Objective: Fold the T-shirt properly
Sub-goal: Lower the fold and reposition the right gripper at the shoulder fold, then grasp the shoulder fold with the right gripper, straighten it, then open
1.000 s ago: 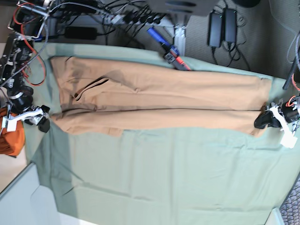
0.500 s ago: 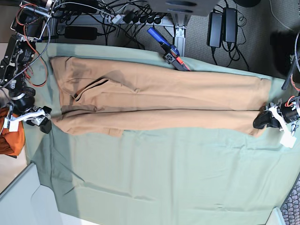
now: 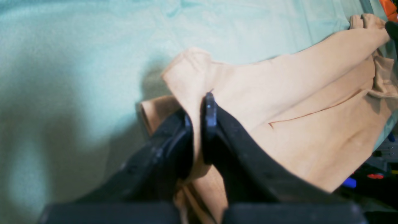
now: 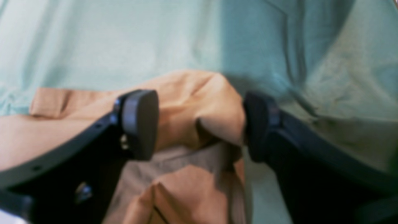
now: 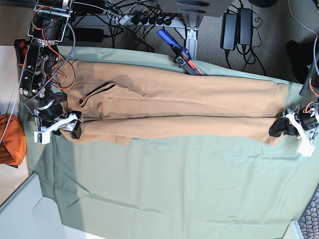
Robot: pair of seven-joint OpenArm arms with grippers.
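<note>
The tan T-shirt (image 5: 174,107) is lying folded into a long band across the green-sheeted table (image 5: 174,189), the left claw (image 3: 199,115) pinching its corner at one end while the right claw (image 4: 199,124), spread apart, is straddling bunched fabric at the other.

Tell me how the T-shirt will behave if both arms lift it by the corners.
The T-shirt is probably floppy: it bunches between the right gripper. It would likely sag in the middle, being long. The left gripper pinches it thin, so it seems light.
</note>
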